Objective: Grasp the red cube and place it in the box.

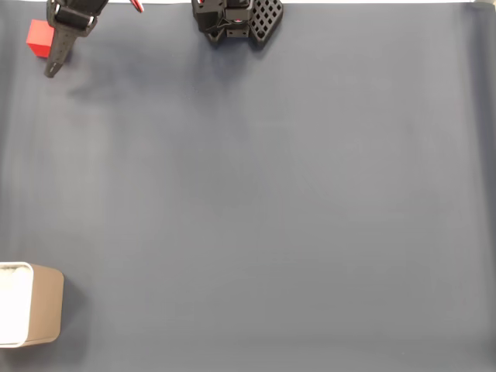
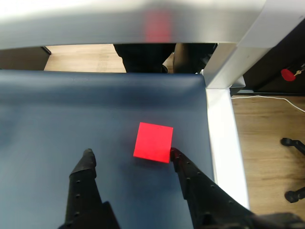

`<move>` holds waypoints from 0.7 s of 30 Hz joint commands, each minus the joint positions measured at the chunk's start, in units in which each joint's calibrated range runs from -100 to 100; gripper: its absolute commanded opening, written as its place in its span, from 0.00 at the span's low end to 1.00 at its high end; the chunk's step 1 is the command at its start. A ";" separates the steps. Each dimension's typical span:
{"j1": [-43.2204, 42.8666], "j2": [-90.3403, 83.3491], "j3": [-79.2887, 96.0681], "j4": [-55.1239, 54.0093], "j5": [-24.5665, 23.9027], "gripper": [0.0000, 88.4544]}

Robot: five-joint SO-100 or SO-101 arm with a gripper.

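Observation:
The red cube (image 1: pixel 38 37) lies at the far top-left corner of the dark blue mat in the fixed view. My gripper (image 1: pixel 53 68) reaches down beside it, its black finger just right of the cube. In the wrist view the gripper (image 2: pixel 131 155) is open. The red cube (image 2: pixel 153 142) sits just beyond the fingertips, off-centre towards the right one, and its near corner touches that finger (image 2: pixel 177 160). Nothing is between the jaws. The box (image 1: pixel 46 304), tan with a white inside, stands at the bottom-left edge of the fixed view, far from the gripper.
The arm's black base (image 1: pixel 236 19) sits at the top middle of the fixed view. In the wrist view the mat ends close to the cube at a white table edge (image 2: pixel 221 124), with wooden floor beyond. The blue mat (image 1: pixel 271 194) stretches wide between cube and box.

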 commanded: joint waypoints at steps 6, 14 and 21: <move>-0.24 0.88 -2.75 -1.84 -0.34 0.41; -0.24 1.23 -3.12 -2.01 -0.54 0.41; -0.73 1.23 -3.39 -2.25 -1.12 0.40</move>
